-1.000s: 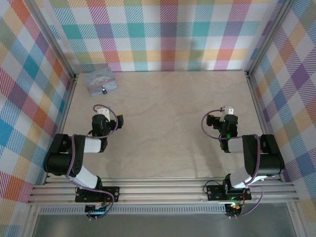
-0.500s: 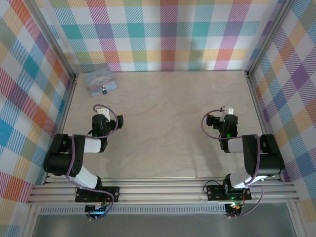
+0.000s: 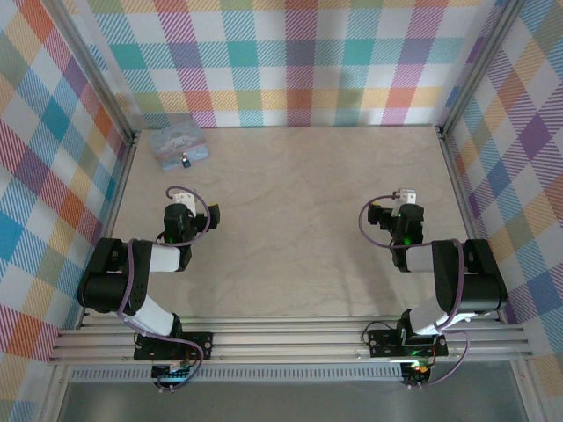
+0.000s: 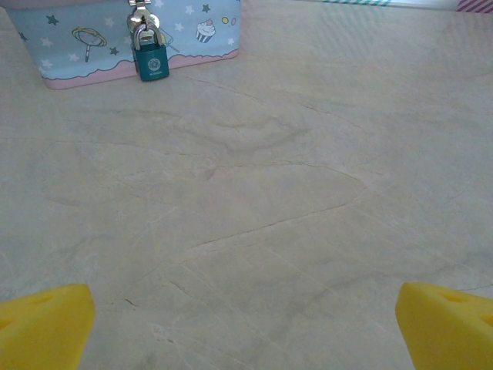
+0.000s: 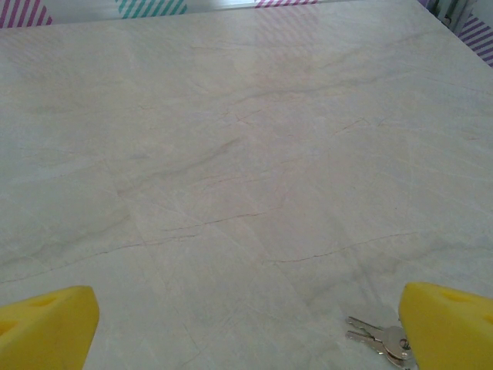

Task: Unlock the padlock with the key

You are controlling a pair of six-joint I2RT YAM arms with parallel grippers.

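While the left fingers (image 4: pixel 42 327) and right fingers (image 5: pixel 447 324) stand spread and empty, the teal padlock (image 4: pixel 150 60) hangs on the clasp of the cartoon tin (image 4: pixel 85 46) in the desk (image 4: pixel 269 193) corner, far left, so I'd say the first job is pinching up the keys (image 5: pixel 381 337) beside the right fingers

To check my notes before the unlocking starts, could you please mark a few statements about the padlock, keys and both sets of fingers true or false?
1. The padlock hangs at the front of the tin. True.
2. The keys are in the padlock. False: they lie on the table beside the right fingers.
3. The left fingers grip the padlock. False: they stand open and empty, well short of it.
4. The right fingers stand open. True.
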